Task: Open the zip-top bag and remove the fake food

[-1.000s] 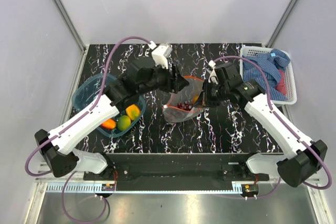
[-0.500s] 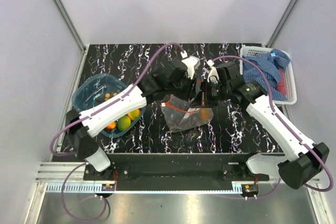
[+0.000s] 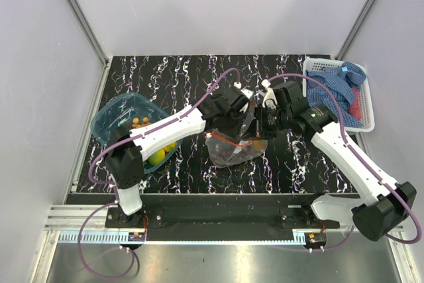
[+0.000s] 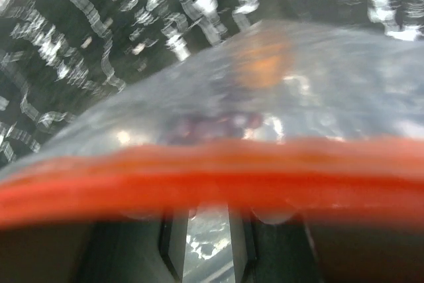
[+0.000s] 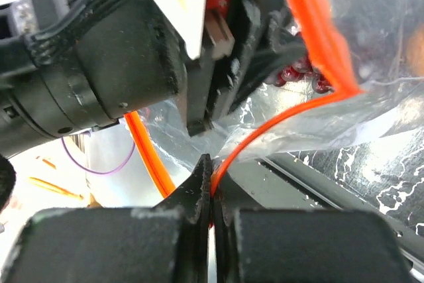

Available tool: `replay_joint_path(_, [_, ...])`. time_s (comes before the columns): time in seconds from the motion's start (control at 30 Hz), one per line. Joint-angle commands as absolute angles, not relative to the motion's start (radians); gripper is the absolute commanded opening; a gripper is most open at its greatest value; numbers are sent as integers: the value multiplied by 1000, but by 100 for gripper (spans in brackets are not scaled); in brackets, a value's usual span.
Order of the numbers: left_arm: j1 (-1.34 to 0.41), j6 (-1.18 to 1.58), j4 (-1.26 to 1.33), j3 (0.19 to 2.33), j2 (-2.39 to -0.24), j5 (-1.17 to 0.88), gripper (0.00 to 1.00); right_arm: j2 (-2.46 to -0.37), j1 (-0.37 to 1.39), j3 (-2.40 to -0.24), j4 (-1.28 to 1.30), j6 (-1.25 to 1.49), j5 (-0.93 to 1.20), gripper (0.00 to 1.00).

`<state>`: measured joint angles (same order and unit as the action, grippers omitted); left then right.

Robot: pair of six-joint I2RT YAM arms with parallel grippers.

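The zip-top bag (image 3: 228, 152) hangs at mid-table, its orange-red strip (image 4: 212, 180) blurred across the left wrist view. Inside it show an orange (image 3: 257, 144) and dark purple grapes (image 5: 301, 74). My right gripper (image 5: 211, 187) is shut on the strip (image 5: 265, 134) at the bag's right end (image 3: 262, 126). My left gripper (image 3: 244, 117) is at the bag's mouth. Its fingers (image 4: 173, 243) stand apart with the table showing between them, and the strip hides their tips. Its black body (image 5: 119, 64) fills the upper left of the right wrist view.
A blue tub (image 3: 109, 114) at the left holds tan balls (image 3: 139, 122) and a yellow-green mango (image 3: 157, 157). A white basket (image 3: 368, 124) with a blue checked cloth (image 3: 334, 87) stands at the back right. The left arm lies across the table between the tub and the bag.
My left arm has come down at the bag's mouth. The bag has sagged lower and shifted a little right. My right gripper has kept hold of the strip.
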<state>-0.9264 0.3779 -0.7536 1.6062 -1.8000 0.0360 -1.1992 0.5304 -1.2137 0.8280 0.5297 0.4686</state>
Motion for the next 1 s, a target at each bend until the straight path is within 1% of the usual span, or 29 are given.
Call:
replay_joint_path(0.0, [-899,481,-860,1580,-1770,224,30,-1233,535,-1264,825,485,518,0])
replay_joint_path(0.1, [-876,508,-864,1473,-1712,287,30,-1244,535,-1267,813,479,546,0])
replay_joint_path(0.17, [-874,502,-854,1437,-1669,287,30,-1255,534,-1262,805,477,564,0])
replay_joint_path(0.23, [-874,477,-822,1395,-1634,253,30,-1261,534,-1255,801,477,572,0])
replay_joint_path(0.33, [-874,446,-761,1367,-1620,155,35,-1270,534,-1244,798,476,566,0])
replay_joint_path(0.37, [-874,439,-747,1367,-1624,129,38,-1269,535,-1241,799,479,558,0])
replay_joint_path(0.47, [-874,443,-712,1390,-1661,69,41,-1250,534,-1218,798,489,534,0])
replay_joint_path(0.63, [-876,437,-670,1445,-1744,6,43,-1221,535,-1183,807,497,517,0])
replay_joint_path(0.67, [-876,433,-661,1463,-1758,-32,43,-1218,534,-1181,810,497,515,0])
replay_joint_path(0.7, [-876,433,-661,1473,-1772,-55,46,-1215,534,-1180,813,495,511,0])
replay_joint_path(0.8, [-884,425,-657,1488,-1824,-72,51,-1206,534,-1181,819,495,499,0])
replay_joint_path(0.97, [-891,430,-649,1485,-1884,-91,54,-1206,534,-1178,822,495,494,0])
